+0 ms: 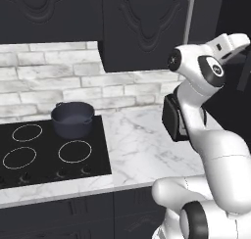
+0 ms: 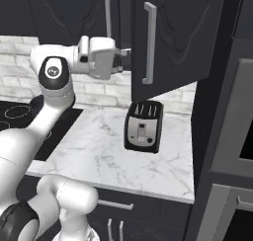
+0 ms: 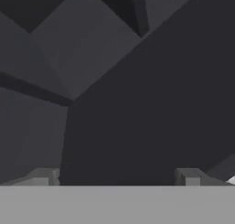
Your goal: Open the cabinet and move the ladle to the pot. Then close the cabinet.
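Note:
The black cabinet [image 2: 173, 32] has its right door swung open toward me, with the long silver bar handle [image 2: 148, 42] facing out. My gripper [image 2: 126, 52] reaches level into the gap behind that door. In the hand view the gripper [image 3: 117, 177] is open, its fingertips [image 3: 44, 176] wide apart with nothing between them, facing the dark cabinet inside. The ladle is hidden. The dark blue-grey pot [image 1: 72, 118] stands lidless on the back right burner of the cooktop [image 1: 29, 157], far left of the gripper.
A black toaster [image 2: 143, 125] stands on the marble counter [image 1: 142, 145] below the open door. A tall dark oven unit [image 2: 230, 116] walls off the right side. The cabinet's left door [image 1: 142, 27] stays closed beside its handle [image 1: 188, 18].

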Available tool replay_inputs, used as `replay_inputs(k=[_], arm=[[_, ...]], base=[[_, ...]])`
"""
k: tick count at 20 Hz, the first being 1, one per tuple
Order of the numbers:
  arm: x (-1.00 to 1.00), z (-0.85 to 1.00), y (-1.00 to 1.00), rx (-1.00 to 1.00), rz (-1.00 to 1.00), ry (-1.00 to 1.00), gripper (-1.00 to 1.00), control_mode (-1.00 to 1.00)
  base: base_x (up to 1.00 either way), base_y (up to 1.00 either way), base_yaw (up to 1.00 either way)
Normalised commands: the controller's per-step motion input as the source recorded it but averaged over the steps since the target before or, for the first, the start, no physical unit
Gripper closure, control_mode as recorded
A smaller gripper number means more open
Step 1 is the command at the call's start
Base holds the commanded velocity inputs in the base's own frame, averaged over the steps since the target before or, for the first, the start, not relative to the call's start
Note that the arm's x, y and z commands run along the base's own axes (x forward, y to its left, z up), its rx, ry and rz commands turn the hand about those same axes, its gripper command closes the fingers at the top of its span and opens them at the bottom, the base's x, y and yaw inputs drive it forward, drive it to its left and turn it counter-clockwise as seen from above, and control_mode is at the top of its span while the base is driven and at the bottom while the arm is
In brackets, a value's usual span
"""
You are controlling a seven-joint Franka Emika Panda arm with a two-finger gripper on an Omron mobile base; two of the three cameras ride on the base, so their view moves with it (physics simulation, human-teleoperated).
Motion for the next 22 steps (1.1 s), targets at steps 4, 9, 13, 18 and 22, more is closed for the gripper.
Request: replay_inputs(k=[4, 9, 13, 18, 22], arm=[[0.00, 0.00, -0.65, -0.12, -0.16, 0.04, -1.00, -1.00], [0.00, 0.00, -0.64, -0.10, -0.16, 0.01, -1.00, -1.00], [0.00, 0.00, -0.58, -0.07, -0.18, 0.00, -1.00, -1.00], [0.00, 0.00, -0.21, -0.01, -0.05, 0.00, -1.00, -1.00], [0.00, 0.00, 0.12, 0.06, 0.00, 0.00, -1.00, -1.00]], base=[[0.00, 0.00, 0.00], [0.00, 0.00, 0.00], [0.00, 0.00, 0.00], [0.00, 0.00, 0.00], [0.00, 0.00, 0.00]])
